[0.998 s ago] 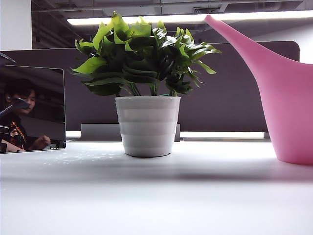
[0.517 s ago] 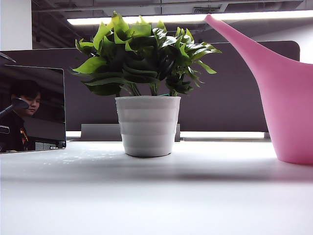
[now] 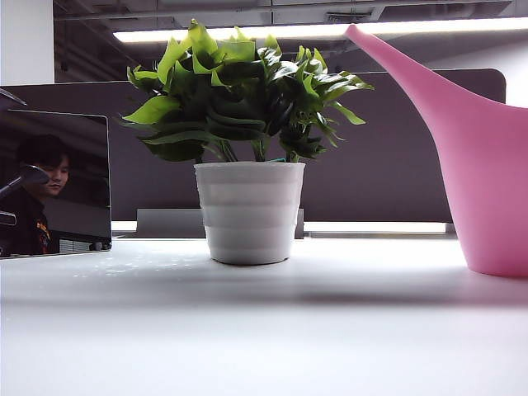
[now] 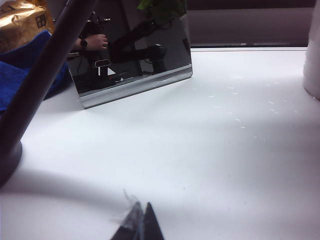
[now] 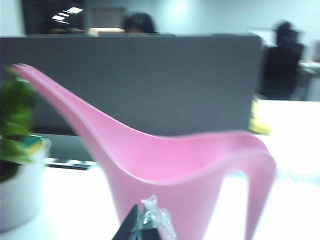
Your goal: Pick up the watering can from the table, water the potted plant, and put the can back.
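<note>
One watering can (image 3: 487, 173) stands on the table (image 3: 264, 330), at the right of the exterior view. Its long axis runs along the spout, which slants upward and tapers to a tip pointing toward the potted plant (image 3: 247, 140); the tip ends level with the topmost leaves, just beside them. In the right wrist view the same can (image 5: 185, 170) shows its body, spout and looped handle, the handle on the side away from the plant.

One potted plant stands mid-table, upright, near the can and apart from it.

My right gripper (image 5: 142, 225) hangs near the can on its near side; my fingertips are pressed together with nothing between them, and a scrap of clear film clings to them. My left gripper (image 4: 140, 225) sits low over bare table, well apart from the can, its tips likewise closed on nothing.

Hidden or unclear: the exterior view cuts off the can's right side and handle and shows neither gripper. The right wrist view is blurred, and only the edge of the plant (image 5: 17, 150) enters it. The left wrist view shows only a sliver of the white pot (image 4: 312, 55), one leaning reflective panel (image 4: 132, 50), a dark pole (image 4: 35, 90) across the corner, and a gold package and blue cloth at the top left.
</note>
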Motion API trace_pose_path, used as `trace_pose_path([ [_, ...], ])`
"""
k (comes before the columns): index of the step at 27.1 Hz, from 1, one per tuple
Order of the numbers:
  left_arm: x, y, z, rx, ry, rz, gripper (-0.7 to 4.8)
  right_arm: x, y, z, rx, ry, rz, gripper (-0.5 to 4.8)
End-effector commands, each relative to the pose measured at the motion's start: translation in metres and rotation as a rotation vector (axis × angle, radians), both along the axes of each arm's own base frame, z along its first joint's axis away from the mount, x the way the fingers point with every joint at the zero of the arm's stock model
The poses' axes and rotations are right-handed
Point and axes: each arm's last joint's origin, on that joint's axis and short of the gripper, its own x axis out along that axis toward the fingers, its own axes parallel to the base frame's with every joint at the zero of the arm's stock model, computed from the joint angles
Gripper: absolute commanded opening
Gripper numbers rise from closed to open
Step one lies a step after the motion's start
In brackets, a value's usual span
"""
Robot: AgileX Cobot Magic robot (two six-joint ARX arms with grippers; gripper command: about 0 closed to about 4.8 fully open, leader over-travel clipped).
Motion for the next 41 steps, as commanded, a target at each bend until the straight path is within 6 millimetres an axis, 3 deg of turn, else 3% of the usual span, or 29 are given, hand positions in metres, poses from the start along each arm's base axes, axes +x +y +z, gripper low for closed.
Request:
trace_pose_path([
  [1, 0.000, 0.000, -0.003, -0.001, 0.012, -0.004, -0.05, 0.002, 0.000, -0.008, 0.021, 0.013, -0.089, -0.01],
  [10, 0.000, 0.000, -0.003, -0.001, 0.012, -0.004, -0.05, 0.012, 0.006, -0.048, 0.035, 0.108, -0.096, -0.01],
  [16, 0.000, 0.000, -0.003, -0.001, 0.012, -0.004, -0.05, 0.015, 0.010, -0.064, 0.032, 0.150, -0.065, -0.01],
  [41, 0.000, 0.000, -0.003, -0.001, 0.012, -0.004, -0.05, 0.017, 0.010, -0.069, 0.032, 0.136, -0.048, -0.01],
])
